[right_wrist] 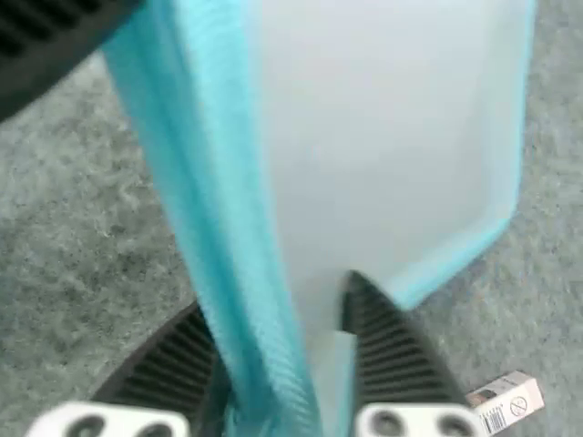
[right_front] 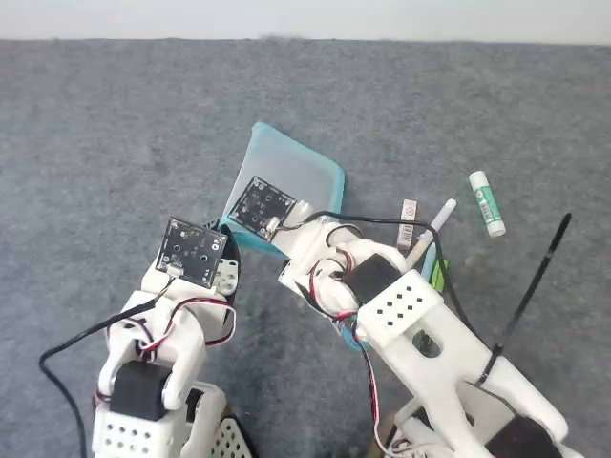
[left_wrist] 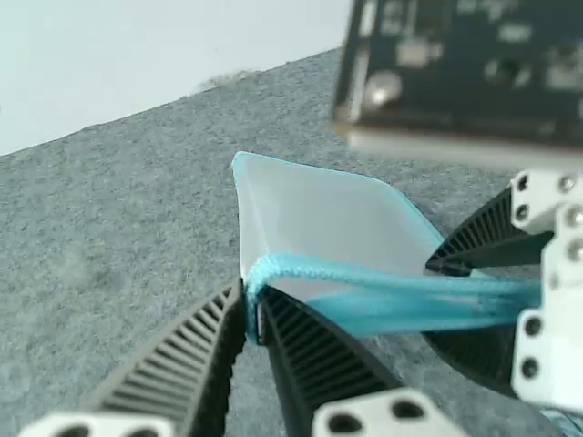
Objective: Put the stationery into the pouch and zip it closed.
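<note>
The translucent pouch [right_front: 298, 172] with a teal zipper rim lies at mid-table, its mouth towards the arms. In the left wrist view my left gripper [left_wrist: 250, 305] is shut on one end of the teal rim [left_wrist: 364, 287] of the pouch [left_wrist: 319, 218]. My right gripper [left_wrist: 460, 296] is closing on the same rim farther along. In the right wrist view my right gripper [right_wrist: 278, 319] has the rim of the pouch [right_wrist: 383, 137] between its fingers [right_wrist: 392, 350]. A glue stick [right_front: 487, 202], an eraser [right_front: 409, 224] and a white pen [right_front: 432, 227] lie to the right of the pouch.
A green item [right_front: 439, 274] and a blue one [right_front: 429, 258] peek out beside the right arm. A black cable tie [right_front: 539, 272] rises over that arm. The eraser [right_wrist: 506, 401] lies on grey carpet [right_front: 115, 143], which is bare at the left and far side.
</note>
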Robot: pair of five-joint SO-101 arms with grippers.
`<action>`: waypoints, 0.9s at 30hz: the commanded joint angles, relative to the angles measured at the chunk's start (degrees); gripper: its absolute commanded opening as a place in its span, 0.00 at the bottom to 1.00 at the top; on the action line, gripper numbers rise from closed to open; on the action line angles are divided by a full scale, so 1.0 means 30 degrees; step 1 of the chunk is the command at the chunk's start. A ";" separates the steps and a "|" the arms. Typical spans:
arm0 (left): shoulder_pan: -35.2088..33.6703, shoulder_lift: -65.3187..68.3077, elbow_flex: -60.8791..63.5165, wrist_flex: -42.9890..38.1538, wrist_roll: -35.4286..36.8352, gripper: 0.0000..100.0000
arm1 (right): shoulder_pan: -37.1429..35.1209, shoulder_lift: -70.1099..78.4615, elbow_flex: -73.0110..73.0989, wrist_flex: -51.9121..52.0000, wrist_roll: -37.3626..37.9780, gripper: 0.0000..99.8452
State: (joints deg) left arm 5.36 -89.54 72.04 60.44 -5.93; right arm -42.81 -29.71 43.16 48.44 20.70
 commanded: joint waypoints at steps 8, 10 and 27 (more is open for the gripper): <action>0.0117 0.0703 -0.0513 -0.0205 -0.0557 0.04 | -0.0220 -0.4850 -0.1172 0.3326 0.1201 0.01; 0.0117 0.0703 -0.0513 -0.0205 -0.0557 0.10 | -0.0220 -0.5612 -0.1172 0.3853 0.1641 0.01; 0.0234 0.0703 0.2740 -0.2608 -0.0615 0.01 | -0.0308 -0.7897 -0.1114 0.5612 0.2051 0.01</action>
State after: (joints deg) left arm 5.45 -89.71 77.58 56.13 -6.81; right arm -42.73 -49.23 42.90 64.35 26.24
